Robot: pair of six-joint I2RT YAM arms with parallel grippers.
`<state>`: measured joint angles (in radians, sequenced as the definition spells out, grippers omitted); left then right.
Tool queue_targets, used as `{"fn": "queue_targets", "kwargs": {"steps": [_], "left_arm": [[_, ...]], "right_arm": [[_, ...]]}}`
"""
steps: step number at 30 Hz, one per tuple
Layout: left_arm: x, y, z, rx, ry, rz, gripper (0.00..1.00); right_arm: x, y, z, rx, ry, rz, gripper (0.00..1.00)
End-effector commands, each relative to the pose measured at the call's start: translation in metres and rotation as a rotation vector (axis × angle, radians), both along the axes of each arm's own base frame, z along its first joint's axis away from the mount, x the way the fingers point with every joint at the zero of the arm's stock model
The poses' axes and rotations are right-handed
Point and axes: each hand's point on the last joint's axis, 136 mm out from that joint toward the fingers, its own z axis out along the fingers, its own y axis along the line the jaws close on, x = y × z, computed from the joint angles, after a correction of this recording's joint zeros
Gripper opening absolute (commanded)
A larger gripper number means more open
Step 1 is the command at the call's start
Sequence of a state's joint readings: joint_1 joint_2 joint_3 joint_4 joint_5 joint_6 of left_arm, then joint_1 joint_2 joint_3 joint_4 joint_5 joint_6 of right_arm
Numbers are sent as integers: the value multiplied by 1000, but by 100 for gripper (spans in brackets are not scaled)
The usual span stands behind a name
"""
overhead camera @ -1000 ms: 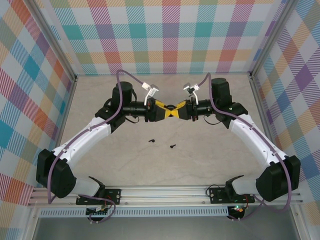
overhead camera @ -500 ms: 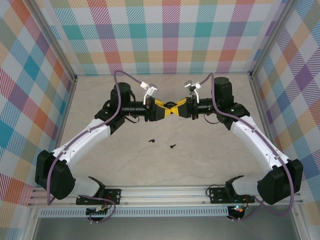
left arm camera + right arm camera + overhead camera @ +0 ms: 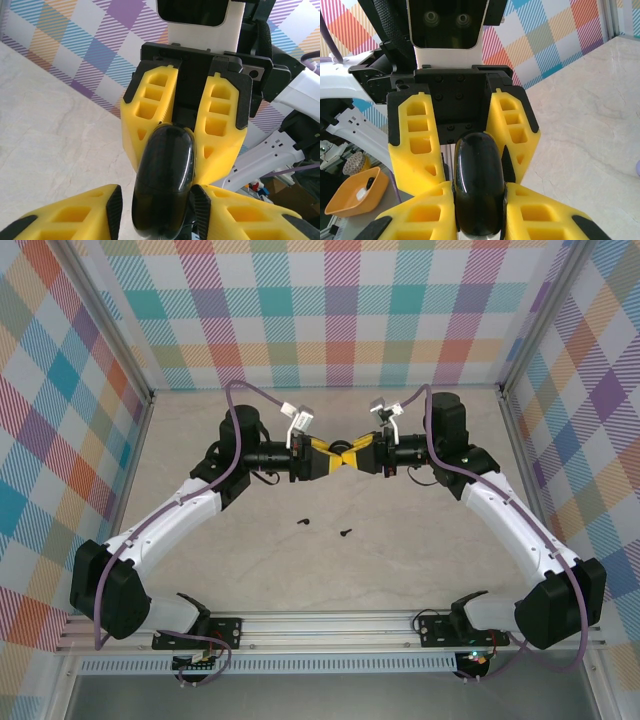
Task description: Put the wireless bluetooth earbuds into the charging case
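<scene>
Top view: both arms meet mid-air over the table (image 3: pixel 420 570) centre, w/ a glossy black charging case (image 3: pixel 162 185) bridged between them. Your right gripper (image 3: pixel 479 212) is nearly closed and pinches one end of the case. Your left gripper (image 3: pixel 156 215) is part-open, its pads close on either side of the other end; can't tell if they actually bite.

The case's long axis runs approx. level, left to right, w/ one rounded end toward each wrist. No lid seam shows, so can't say which end opens.

A black earbud (image 3: pixel 304 521) and a second black earbud (image 3: pixel 345 533) lie on the table nearer the bases, near each other and well apart from the case.

Likely step: two-handed regrasp or lid opening, pre-insertion. The next move prob. needs one firm hold while the other gripper pries the lid, w/o twisting the slick shell loose.
</scene>
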<state>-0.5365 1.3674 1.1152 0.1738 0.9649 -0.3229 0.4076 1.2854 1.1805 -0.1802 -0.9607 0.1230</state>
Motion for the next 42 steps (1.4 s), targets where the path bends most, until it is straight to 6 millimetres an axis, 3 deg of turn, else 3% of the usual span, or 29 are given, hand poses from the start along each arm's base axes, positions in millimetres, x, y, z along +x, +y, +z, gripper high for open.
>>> {"fn": "queue_targets", "kwargs": {"steps": [1, 9, 13, 16, 31, 38, 42], "left_arm": [[-5, -5, 11, -36, -34, -27, 39], [-5, -7, 17, -58, -40, -23, 22], [-4, -7, 19, -66, -41, -17, 22], [-4, -7, 21, -72, -46, -14, 28], [-4, -11, 22, -75, -41, -11, 29], [0, -12, 16, -56, -28, 3, 16], [4, -11, 9, -21, -26, 31, 15]], "right_arm": [[-9, 3, 17, 38, -43, 55, 22], [-9, 5, 12, 35, -26, 66, 22], [-11, 5, 10, 32, -21, 74, 22], [-11, 5, 8, 26, -14, 80, 21], [-23, 17, -1, -18, 13, 154, 23], [-23, 18, -2, -36, 5, 143, 28], [-17, 15, -2, -61, -17, 88, 40]]}}
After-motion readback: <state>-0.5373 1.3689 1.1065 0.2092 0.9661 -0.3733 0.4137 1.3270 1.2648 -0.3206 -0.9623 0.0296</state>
